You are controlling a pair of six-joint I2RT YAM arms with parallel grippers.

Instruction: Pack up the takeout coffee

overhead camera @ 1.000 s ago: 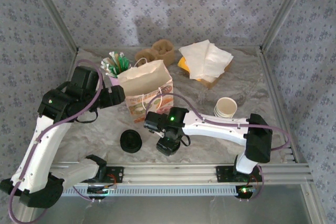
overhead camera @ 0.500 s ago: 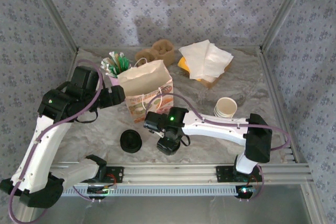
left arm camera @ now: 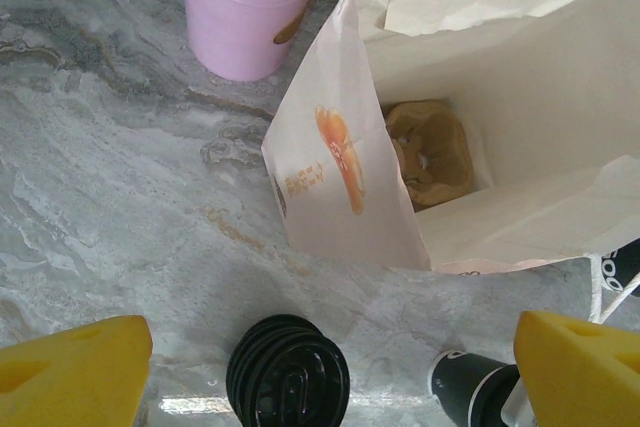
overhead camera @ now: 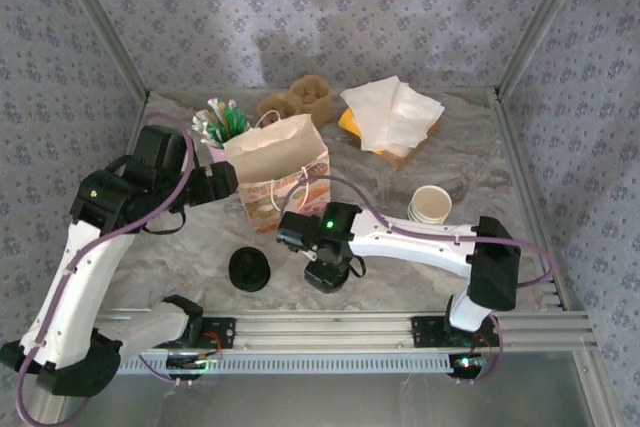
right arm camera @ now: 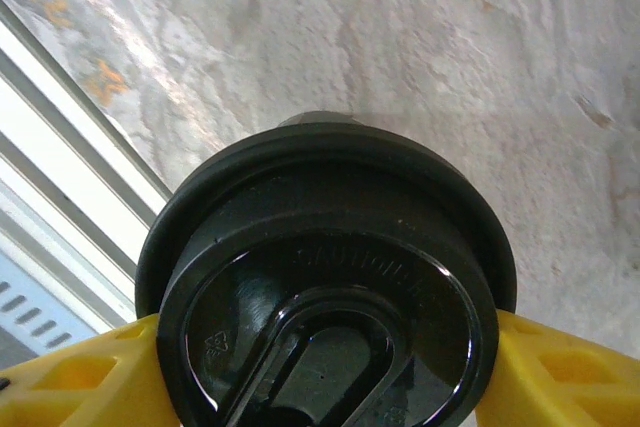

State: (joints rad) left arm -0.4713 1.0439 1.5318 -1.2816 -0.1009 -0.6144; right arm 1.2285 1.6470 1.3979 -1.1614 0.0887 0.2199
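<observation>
The takeout coffee is a dark cup with a black lid, and it stands near the table's front edge. My right gripper is shut on it, with a yellow finger pressed to each side of the lid. From above, the right gripper covers the cup. The left wrist view shows the coffee's dark side at the bottom right. My left gripper hangs open by the open paper bag, holding nothing; from above it sits at the bag's left side.
A squat stack of black lids lies left of the coffee. A brown item sits in the bag's bottom. A pink cup of green sticks, napkins, brown sleeves and stacked pale cups stand behind and to the right.
The right gripper's jaws have closed in onto the coffee's lid and its wrist has shifted slightly right. The left arm has not moved.
</observation>
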